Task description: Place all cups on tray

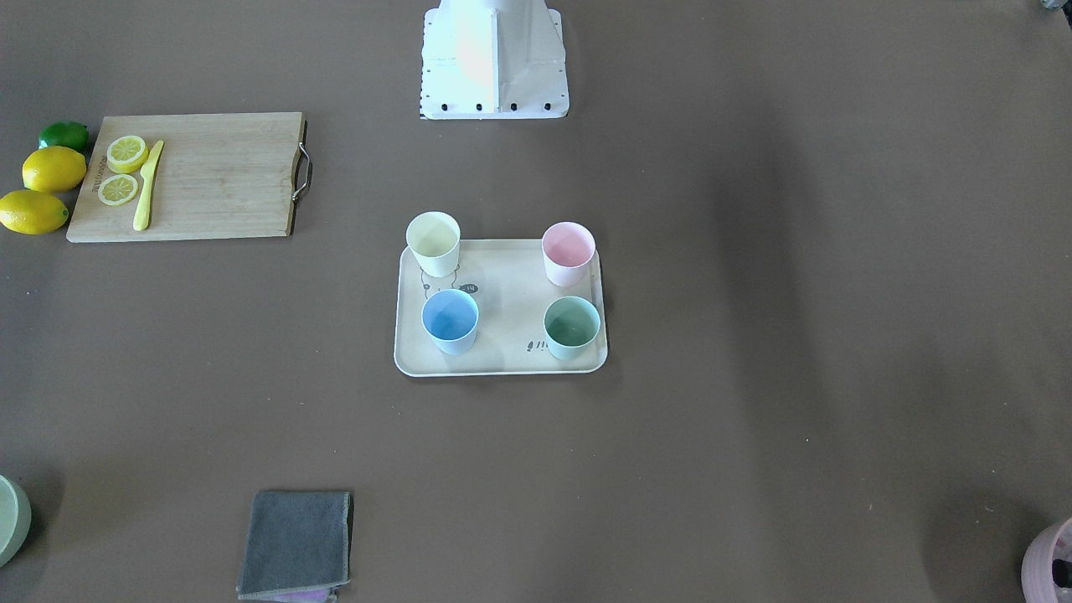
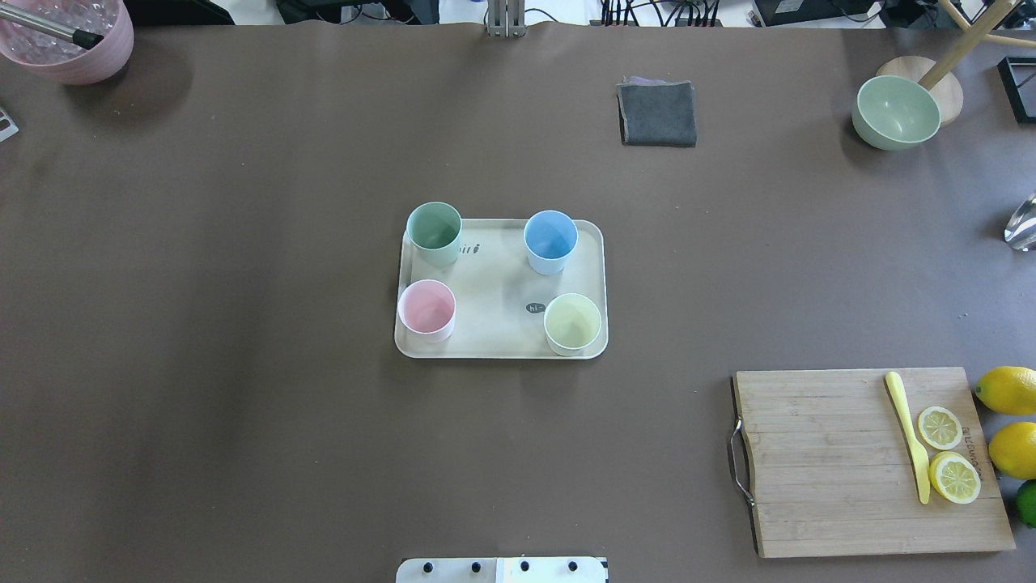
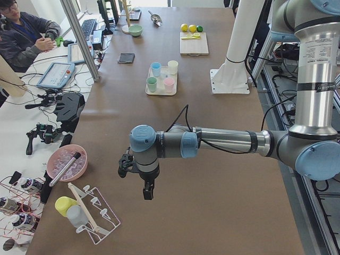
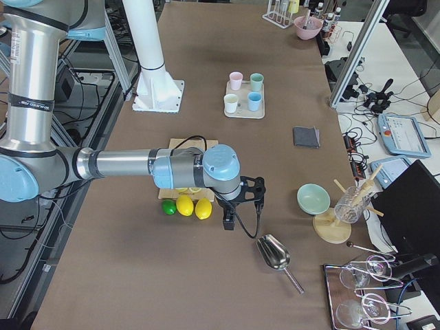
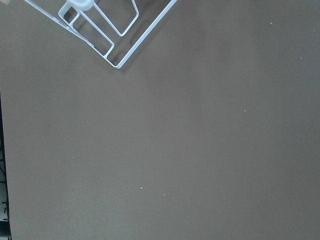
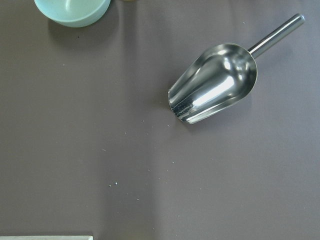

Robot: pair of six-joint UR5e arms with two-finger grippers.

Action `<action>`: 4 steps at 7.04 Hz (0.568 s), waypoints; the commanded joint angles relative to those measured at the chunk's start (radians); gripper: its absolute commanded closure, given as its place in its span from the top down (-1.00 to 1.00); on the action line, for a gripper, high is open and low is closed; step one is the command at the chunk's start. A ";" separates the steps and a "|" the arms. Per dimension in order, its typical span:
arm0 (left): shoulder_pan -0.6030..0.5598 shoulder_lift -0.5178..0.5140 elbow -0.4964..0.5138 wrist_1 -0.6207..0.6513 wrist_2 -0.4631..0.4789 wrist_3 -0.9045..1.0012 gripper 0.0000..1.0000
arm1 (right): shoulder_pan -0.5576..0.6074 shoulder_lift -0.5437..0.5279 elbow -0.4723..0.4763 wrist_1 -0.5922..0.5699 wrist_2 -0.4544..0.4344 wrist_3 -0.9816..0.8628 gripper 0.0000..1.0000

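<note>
The cream tray lies at the table's middle. All four cups stand upright on it, one near each corner: mint green, light blue, pink and pale yellow. They also show in the front-facing view: yellow, pink, blue, green. My left gripper hangs over bare table far from the tray, at the table's left end. My right gripper hangs near the lemons at the right end. I cannot tell whether either is open or shut.
A wooden cutting board with lemon slices and a yellow knife lies front right, with lemons beside it. A grey cloth, a green bowl and a pink pot stand at the far edge. A metal scoop lies under the right wrist, a white rack under the left.
</note>
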State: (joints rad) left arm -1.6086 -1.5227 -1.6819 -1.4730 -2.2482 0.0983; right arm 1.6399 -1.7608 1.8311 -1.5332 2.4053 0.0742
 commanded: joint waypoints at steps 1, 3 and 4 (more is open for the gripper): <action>-0.004 0.037 -0.006 -0.001 -0.142 0.000 0.97 | -0.053 -0.011 -0.010 0.002 -0.008 -0.001 1.00; -0.005 0.044 -0.021 -0.001 -0.142 -0.002 0.97 | -0.092 -0.011 -0.009 0.002 -0.006 0.001 1.00; -0.005 0.044 -0.024 -0.001 -0.136 0.000 0.97 | -0.121 -0.011 -0.009 0.004 -0.011 0.001 1.00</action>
State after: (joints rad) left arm -1.6134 -1.4813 -1.7005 -1.4741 -2.3841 0.0968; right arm 1.5512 -1.7715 1.8223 -1.5306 2.3980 0.0750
